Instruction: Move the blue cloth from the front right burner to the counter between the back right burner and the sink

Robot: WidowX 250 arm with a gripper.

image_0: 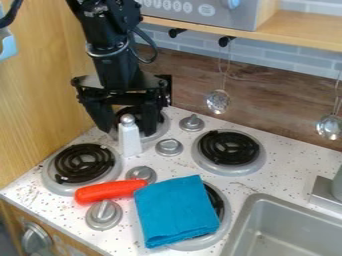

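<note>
Blue cloth [175,210] in front, white shaker [129,139] upright farther back by the end effector [127,131].
The shaker's long axis runs vertically, silver cap up, near the back-left burner [162,131]; the end effector is spread wide around its upper part, though contact or a grip cannot be told. An orange toy [110,191] lies crosswise on the tabletop [277,172], between shaker and camera, one end at the cloth, with metal knobs [141,173] close by. White printed marks line the gray panel [194,10] above.

A blue cloth [175,211] partly covers a black burner [216,201].
</note>
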